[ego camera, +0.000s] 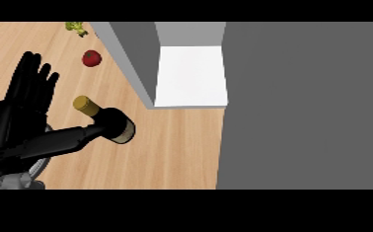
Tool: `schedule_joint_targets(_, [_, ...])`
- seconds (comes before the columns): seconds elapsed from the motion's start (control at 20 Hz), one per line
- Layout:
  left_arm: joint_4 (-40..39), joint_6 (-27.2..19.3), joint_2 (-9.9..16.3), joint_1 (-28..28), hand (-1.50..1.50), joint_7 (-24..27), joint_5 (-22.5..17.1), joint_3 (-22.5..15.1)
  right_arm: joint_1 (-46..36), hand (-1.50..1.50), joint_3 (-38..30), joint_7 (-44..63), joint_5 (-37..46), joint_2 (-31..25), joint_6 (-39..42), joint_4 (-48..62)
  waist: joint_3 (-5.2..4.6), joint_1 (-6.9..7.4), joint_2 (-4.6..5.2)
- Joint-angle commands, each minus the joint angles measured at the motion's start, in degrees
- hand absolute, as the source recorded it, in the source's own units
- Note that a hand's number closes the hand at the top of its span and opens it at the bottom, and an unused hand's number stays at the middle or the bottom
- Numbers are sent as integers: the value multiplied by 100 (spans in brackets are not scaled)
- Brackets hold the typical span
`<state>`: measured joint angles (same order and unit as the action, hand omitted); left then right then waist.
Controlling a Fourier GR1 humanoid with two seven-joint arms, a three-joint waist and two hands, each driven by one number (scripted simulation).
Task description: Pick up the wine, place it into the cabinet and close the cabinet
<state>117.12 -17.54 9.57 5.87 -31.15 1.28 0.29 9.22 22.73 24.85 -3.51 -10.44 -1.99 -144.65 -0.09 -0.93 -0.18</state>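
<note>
The wine bottle (109, 120) stands on the wooden counter (167, 147), with a gold-capped neck and a dark body. My left hand (29, 97) is just left of it, fingers straight and pointing up the view. Its thumb stretches right and meets the bottle's body. No fingers are curled round the bottle. The cabinet (134, 63) stands right of the bottle with a grey wall and a white inner floor (189, 75), open towards me. My right hand shows nowhere.
A wide grey panel (295, 102) fills the view's right side, beside the cabinet's opening. A red round fruit (91, 58) and a small yellow-green item (75, 27) lie on the counter behind the bottle, left of the cabinet wall.
</note>
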Motion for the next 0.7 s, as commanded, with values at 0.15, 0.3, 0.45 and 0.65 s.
schedule_joint_targets(0.15, [-788,388,-45,-167,-150,783,-433,253,286,-150,65,719,-42,-199,-106,-1563,1,-12,-3])
schedule_joint_targets(0.3, [-1081,678,-138,-769,-150,1535,-588,253,76,-150,-262,745,-194,-207,-159,-1438,0,38,-1])
schedule_joint_targets(0.45, [-1798,489,-156,-232,-150,1659,-363,376,131,-150,-157,888,-309,-249,-130,-1655,0,-65,2])
schedule_joint_targets(0.65, [-2223,485,-260,-253,-150,2092,-266,376,126,-150,-49,780,-71,-170,-205,-1475,2,-15,4])
